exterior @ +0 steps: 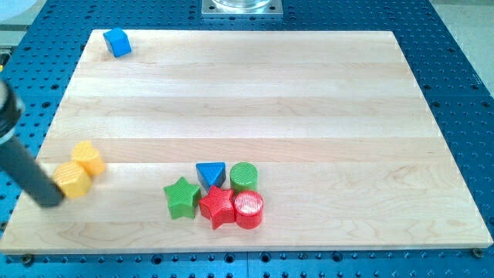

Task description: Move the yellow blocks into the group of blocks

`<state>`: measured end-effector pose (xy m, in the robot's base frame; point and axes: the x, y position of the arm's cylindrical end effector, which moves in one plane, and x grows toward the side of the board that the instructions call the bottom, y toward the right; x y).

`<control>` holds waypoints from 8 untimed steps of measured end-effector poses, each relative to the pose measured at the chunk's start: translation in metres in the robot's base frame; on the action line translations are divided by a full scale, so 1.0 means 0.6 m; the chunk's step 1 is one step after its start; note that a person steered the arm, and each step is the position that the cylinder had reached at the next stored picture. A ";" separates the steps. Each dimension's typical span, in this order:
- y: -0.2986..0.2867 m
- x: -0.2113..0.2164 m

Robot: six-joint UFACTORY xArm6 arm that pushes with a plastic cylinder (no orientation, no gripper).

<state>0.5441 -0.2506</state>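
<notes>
Gripper there is none on this arm, so nothing opens or closes; my tip [51,202] is just a dark rod end, pressed against the 9 o'clock side of the lower yellow block [73,181]. That block touches the upper yellow block [89,157], which sits at its 1 o'clock. Both lie near the 9 o'clock edge of the desk [324,100], well apart from the group at 6 o'clock: green star [181,198], blue triangle [211,173], green cylinder [244,176], red star [218,206] and red cylinder [248,209], all packed close together. A lone blue cube [117,42] sits far off near the 11 o'clock corner.

To do this push well, I'd judge the tip should stay behind the pair and drive toward 3 o'clock, slightly downward, aiming at the green star. The upper yellow block sits off the push line and may slip away, so a slow, centred push, or taking each block separately, looks safer.
</notes>
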 end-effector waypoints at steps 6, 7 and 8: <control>0.248 -0.083; 0.178 -0.019; 0.083 -0.016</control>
<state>0.5347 -0.2007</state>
